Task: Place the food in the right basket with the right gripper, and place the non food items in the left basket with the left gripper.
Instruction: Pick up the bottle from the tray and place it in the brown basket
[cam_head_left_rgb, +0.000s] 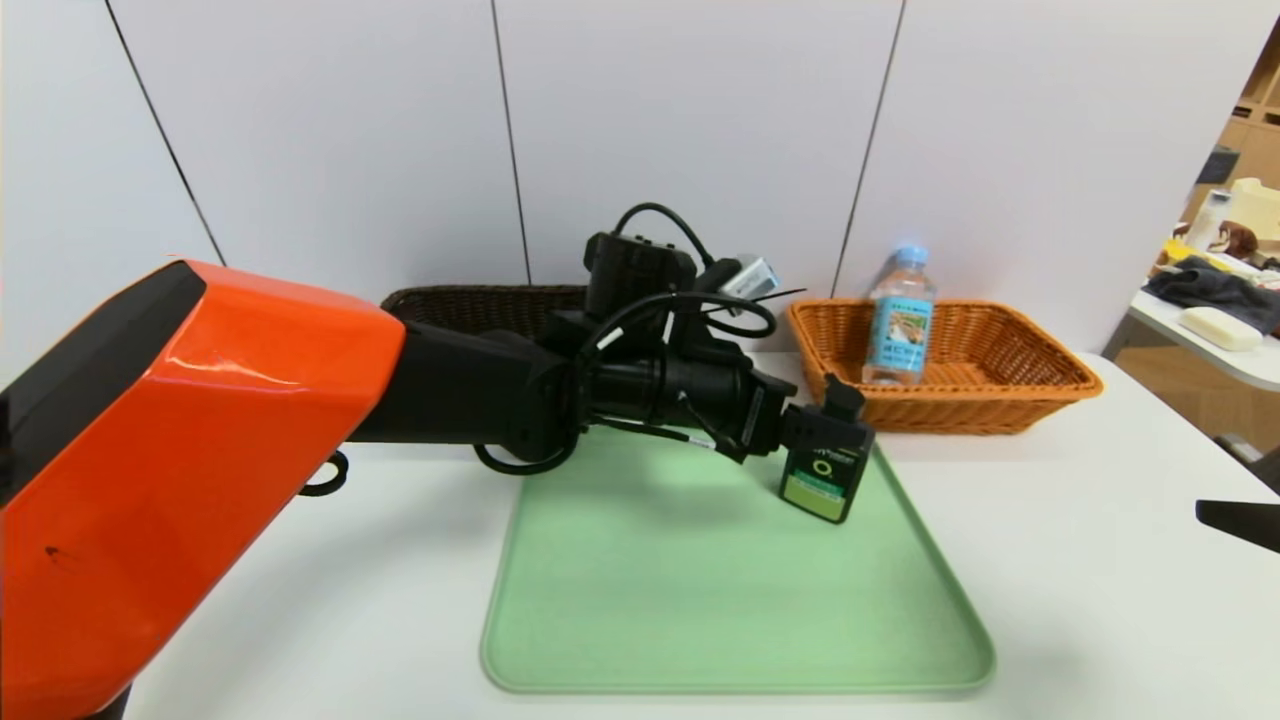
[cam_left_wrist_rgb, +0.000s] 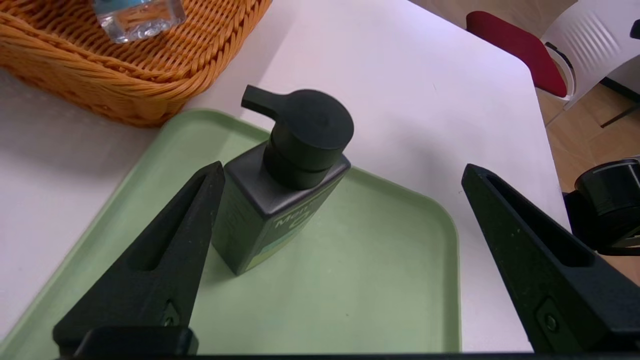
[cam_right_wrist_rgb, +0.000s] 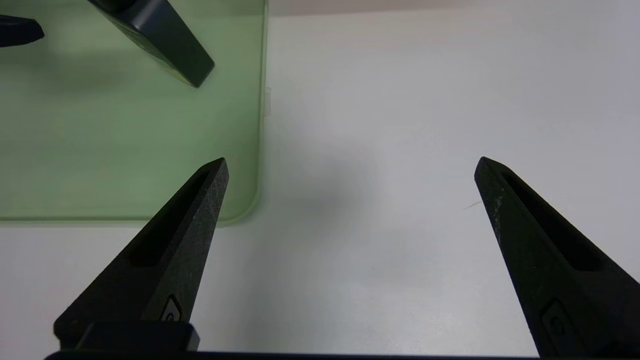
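A squat black pump bottle with a green label stands tilted on the far right part of the green tray. My left gripper is open around it. The bottle sits right against one finger, while the other finger is far from it. The food, a clear water bottle, stands upright in the orange right basket. The dark left basket shows behind my left arm. My right gripper hangs open and empty over the white table, right of the tray.
The white table runs on to the right of the tray. A side table with clutter stands beyond the right edge. A red chair is past the table's far corner.
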